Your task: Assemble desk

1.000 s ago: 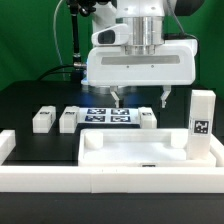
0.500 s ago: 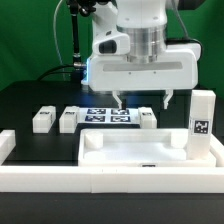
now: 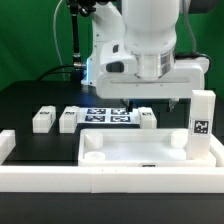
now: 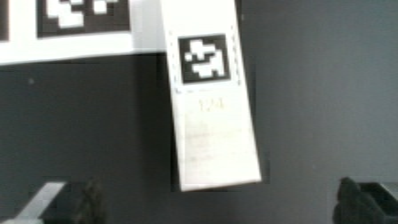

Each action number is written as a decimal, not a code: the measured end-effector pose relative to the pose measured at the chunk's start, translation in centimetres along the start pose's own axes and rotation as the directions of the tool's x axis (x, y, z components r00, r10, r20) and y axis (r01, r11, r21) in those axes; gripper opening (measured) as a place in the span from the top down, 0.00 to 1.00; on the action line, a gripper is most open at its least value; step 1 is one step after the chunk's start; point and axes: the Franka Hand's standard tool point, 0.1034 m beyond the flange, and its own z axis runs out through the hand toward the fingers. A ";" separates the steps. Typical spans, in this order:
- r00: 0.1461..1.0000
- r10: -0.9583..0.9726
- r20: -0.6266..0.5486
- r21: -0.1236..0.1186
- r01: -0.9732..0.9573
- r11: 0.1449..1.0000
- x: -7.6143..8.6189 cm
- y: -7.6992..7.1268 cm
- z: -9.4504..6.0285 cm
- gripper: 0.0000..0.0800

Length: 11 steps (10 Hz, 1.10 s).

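Note:
The white rimmed tabletop [image 3: 150, 152] lies flat near the front. One leg [image 3: 203, 124] stands upright at its right end in the exterior view, tag facing out. Three more legs lie on the black table behind it: two [image 3: 43, 119] [image 3: 70, 118] at the exterior view's left, and one [image 3: 147, 117] right of the marker board [image 3: 108, 116]. My gripper [image 3: 151, 103] hangs open just above that last leg. In the wrist view the leg [image 4: 214, 100] lies lengthwise ahead of my open gripper [image 4: 214, 198]. Its near end points into the gap, and the dark fingers [image 4: 63, 200] stand wide on either side without touching it.
Long low white border rails run along the front [image 3: 110, 182] and the exterior view's left [image 3: 8, 145]. A corner of the marker board [image 4: 71, 25] shows beside the leg in the wrist view. A grey cable [image 3: 76, 45] hangs at the back.
The gripper has shifted toward the exterior view's right and tilted, now sitting over the leg right of the marker board. It stays open; no part has moved.

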 end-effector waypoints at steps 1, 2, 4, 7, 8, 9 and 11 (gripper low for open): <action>0.999 0.002 0.042 0.001 -0.002 1.000 0.1 0.1 0.1 0.19; 0.992 0.007 0.125 0.005 -0.007 1.000 -0.4 0.6 0.4 0.19; 0.972 0.011 0.237 0.003 -0.012 1.000 -0.7 0.7 1.1 0.19; 0.932 0.023 0.361 0.002 -0.025 1.000 -0.4 1.2 1.9 0.19; 0.936 0.018 0.350 0.002 -0.020 1.000 -0.4 1.0 1.9 0.19; 0.937 0.014 0.348 0.003 -0.016 1.000 -0.3 0.7 2.1 0.19; 0.945 0.001 0.328 0.004 -0.003 1.000 0.0 0.0 2.6 0.19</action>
